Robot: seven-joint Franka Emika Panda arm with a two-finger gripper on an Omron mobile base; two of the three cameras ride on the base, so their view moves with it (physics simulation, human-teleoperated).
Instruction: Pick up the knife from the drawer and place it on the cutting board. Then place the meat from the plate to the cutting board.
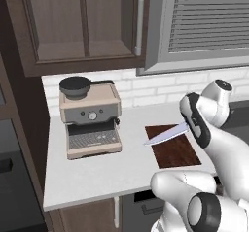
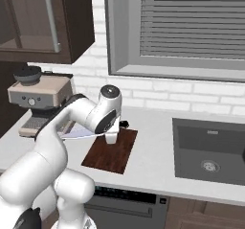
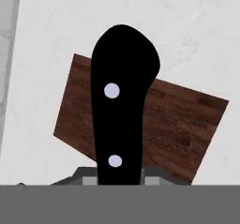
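Knife (image 1: 164, 134) held in my end effector (image 3: 119, 178), closed on dark handle, blade pointing toward espresso machine (image 1: 91, 117). Knife above cutting board (image 1: 172, 146), apart from it. Board lies on white bench (image 1: 87, 170), sink (image 2: 209, 150) further right.

The pale counter (image 1: 87, 170) bears the cutting board (image 1: 176, 152) and espresso machine (image 1: 91, 117).

One knife (image 1: 164, 134), one cutting board (image 1: 174, 151)
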